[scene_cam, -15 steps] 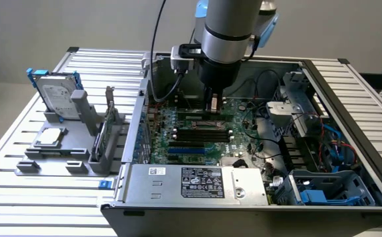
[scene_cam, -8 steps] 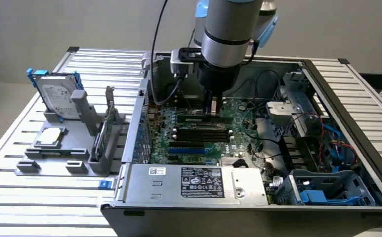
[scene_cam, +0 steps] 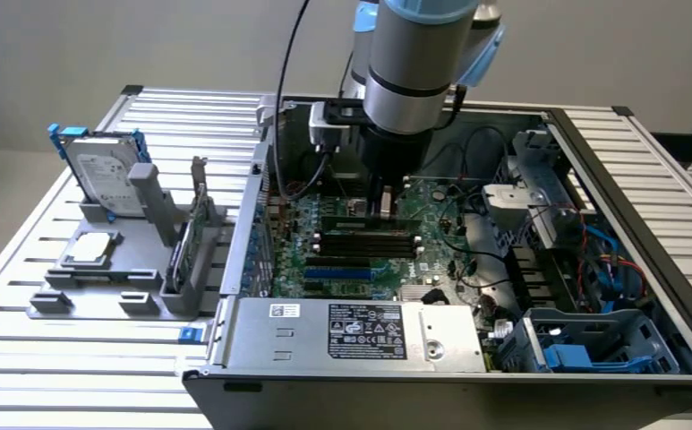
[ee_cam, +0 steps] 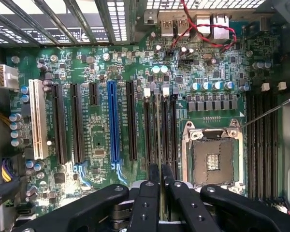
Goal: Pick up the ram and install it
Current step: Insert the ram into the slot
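Green ram (ee_cam: 159, 198) stands edge-on between the narrow jaws, which seem clamped on it, just over the black slots (ee_cam: 173, 130) on the motherboard (ee_cam: 96, 140). If it comes down tilted or beside its slot, pressing could bend pins, crack the board, or seat only 1 end.

Built of pale metal slats, as a surface (scene_cam: 12, 367). Carries an open computer case (scene_cam: 441, 400) across the middle and out toward the edge on the exterior view's right. Holds a grey parts rack (scene_cam: 95, 300) near the edge on the exterior view's left, just beside the case. Bears a small blue piece (scene_cam: 185, 334) close by the case's near corner.
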You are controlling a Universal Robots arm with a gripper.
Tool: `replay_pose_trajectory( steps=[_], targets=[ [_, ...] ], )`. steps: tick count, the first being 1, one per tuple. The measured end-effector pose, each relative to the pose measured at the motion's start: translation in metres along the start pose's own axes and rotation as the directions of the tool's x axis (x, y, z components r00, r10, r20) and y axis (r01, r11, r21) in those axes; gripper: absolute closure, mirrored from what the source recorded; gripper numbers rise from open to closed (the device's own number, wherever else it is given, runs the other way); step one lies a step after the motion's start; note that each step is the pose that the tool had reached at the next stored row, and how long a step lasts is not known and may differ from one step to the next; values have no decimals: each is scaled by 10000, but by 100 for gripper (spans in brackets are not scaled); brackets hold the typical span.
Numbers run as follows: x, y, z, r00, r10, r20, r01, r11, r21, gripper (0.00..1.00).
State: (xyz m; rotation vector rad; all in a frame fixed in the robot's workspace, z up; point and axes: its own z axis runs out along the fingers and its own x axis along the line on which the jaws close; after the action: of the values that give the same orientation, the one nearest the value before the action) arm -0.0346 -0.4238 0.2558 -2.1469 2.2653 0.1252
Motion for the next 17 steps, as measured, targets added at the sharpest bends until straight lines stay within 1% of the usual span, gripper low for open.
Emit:
replay_pose_trajectory(
  steps=[8, 12, 17],
  targets=[
    [14, -7, 132, 10000, 0, -27, 1, 10000, 14, 86],
    [17, -7, 144, 10000, 3, -50, -2, 10000, 14, 86],
    [18, -8, 160, 10000, 2, -50, -2, 10000, 15, 86]
  ],
)
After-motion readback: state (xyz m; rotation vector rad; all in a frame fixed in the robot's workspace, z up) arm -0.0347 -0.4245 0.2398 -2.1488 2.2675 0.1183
